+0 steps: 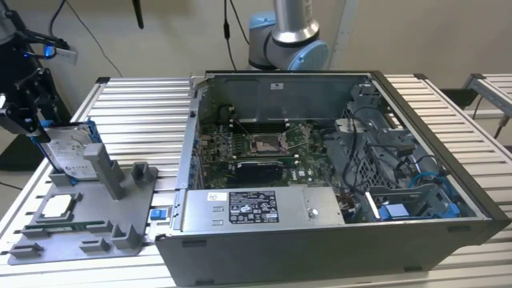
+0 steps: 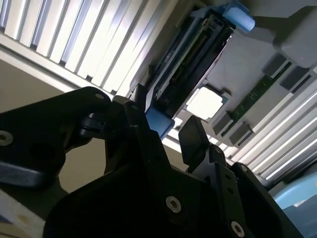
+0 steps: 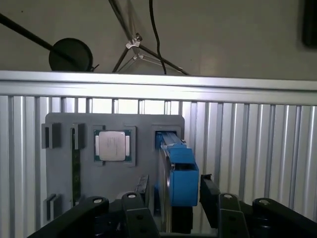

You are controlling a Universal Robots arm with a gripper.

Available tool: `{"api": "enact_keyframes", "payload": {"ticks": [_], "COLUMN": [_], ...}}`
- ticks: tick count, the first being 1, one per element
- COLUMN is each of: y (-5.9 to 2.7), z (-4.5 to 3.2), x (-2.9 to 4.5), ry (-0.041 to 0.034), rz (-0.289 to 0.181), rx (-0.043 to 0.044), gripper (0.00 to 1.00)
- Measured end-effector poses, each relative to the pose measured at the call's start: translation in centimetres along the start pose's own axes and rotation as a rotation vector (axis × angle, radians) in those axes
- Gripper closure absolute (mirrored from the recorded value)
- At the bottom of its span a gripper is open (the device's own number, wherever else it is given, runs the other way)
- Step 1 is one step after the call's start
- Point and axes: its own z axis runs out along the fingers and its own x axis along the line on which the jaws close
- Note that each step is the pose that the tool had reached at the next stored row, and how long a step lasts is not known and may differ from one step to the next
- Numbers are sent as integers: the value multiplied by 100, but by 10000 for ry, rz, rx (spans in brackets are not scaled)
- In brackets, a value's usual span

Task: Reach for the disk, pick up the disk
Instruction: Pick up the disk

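Note:
The disk (image 1: pixel 68 153) stands on edge in a slot of the grey holder plate (image 1: pixel 88 243) at the exterior view's left, silver with a white label and a blue bracket. My black gripper (image 1: pixel 26 117) hangs over its far upper end. In the first wrist view the gripper (image 3: pixel 174 191) is open, one finger on each side of the disk's blue bracket (image 3: pixel 181 173), with narrow gaps. The second wrist view shows the same straddle: the gripper (image 2: pixel 166 126) has the blue end of the disk (image 2: pixel 190 59) between its fingers (image 2: pixel 192 139).
A small square silver chip (image 3: pixel 113 146) lies in the holder plate beside the disk. An open computer case (image 1: pixel 336 180) with a grey power supply box (image 1: pixel 256 207) stands at the exterior view's right. The arm's base (image 1: pixel 288 42) rises behind the case. All rests on a slatted metal table (image 1: pixel 136 114).

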Motion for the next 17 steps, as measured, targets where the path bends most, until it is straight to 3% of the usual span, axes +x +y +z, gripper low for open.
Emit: {"api": "enact_keyframes", "payload": {"ticks": [11, 17], "y": [-2, -3], "z": [200, 295], "x": [2, 3], "ry": [-6, -49], "rz": [2, 0], "rx": [-1, 47], "gripper": [0, 0]}}
